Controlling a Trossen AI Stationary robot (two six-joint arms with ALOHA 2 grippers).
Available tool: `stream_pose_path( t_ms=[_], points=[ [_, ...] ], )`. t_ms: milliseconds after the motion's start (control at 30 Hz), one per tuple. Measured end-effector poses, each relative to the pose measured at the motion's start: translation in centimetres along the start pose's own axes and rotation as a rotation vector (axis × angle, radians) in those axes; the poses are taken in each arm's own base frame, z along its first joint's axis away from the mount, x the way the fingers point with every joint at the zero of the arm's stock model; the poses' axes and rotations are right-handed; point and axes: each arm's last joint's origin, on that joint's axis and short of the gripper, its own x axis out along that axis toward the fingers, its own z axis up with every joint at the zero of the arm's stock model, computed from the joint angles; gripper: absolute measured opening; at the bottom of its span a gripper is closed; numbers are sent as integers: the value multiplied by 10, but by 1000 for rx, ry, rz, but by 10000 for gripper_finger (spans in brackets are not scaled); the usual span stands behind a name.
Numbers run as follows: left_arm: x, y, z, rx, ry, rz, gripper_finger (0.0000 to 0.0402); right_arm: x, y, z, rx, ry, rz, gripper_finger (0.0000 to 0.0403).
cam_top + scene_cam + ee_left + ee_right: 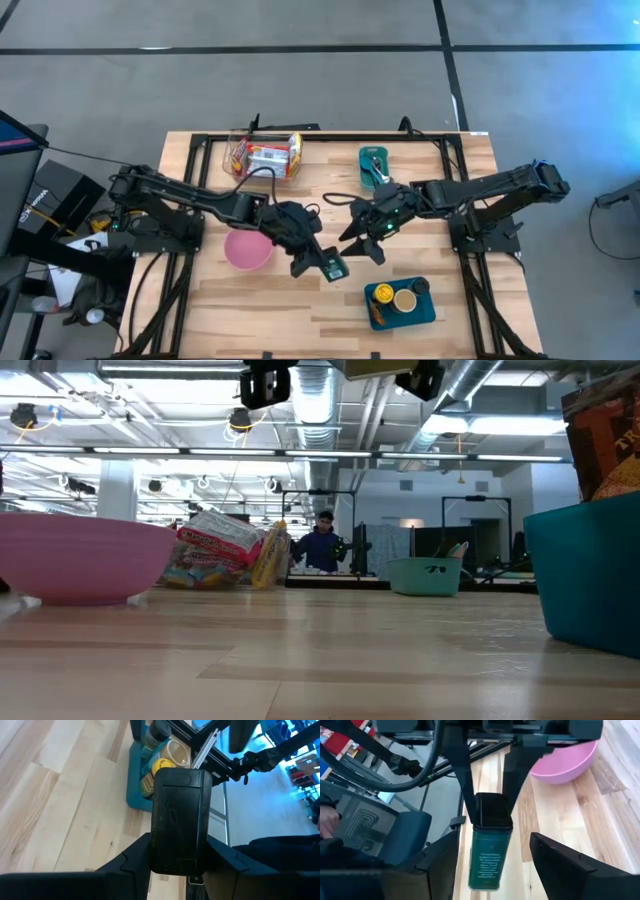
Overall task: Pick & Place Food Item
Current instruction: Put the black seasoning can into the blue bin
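A dark green rectangular tin (487,852) with a black lid end hangs in the air over the table's middle, and my left gripper (322,262) is shut on it. In the left wrist view the tin (180,815) fills the space between that gripper's fingers. My right gripper (365,245) faces it from the right and is open. Its two fingers (442,855) stand on either side of the tin's green end, with a gap on each side. The tin (334,268) shows small in the high view. My left gripper pinches the tin's black lid end (492,807) between its two fingers (462,785), one on each opposite side. The fingers come slanting down from the table's left. The tin is lifted clear of the table, its green body reaching out past the fingertips toward my right gripper.
A pink bowl (247,250) sits just left of the grippers. A blue tray (378,318) holding jars lies near the front right. A teal bin (375,165) and a clear container of snack packs (265,155) stand at the far edge. A person (322,545) stands beyond the table.
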Motion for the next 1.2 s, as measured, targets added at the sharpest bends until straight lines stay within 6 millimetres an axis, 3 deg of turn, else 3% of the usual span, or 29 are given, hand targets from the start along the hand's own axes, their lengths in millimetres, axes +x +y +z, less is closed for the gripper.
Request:
stream_pose_path(
  t_ms=[500,800,1200],
  points=[
    [-1,2,7,-2,-46,-17,132,1,5,0,-9,-25,10,239],
    [-2,4,13,-10,-84,-31,132,17,-2,-5,5,14,-6,239],
    [-3,7,13,-34,-75,-19,132,15,1,0,1,-18,19,234]
  ],
)
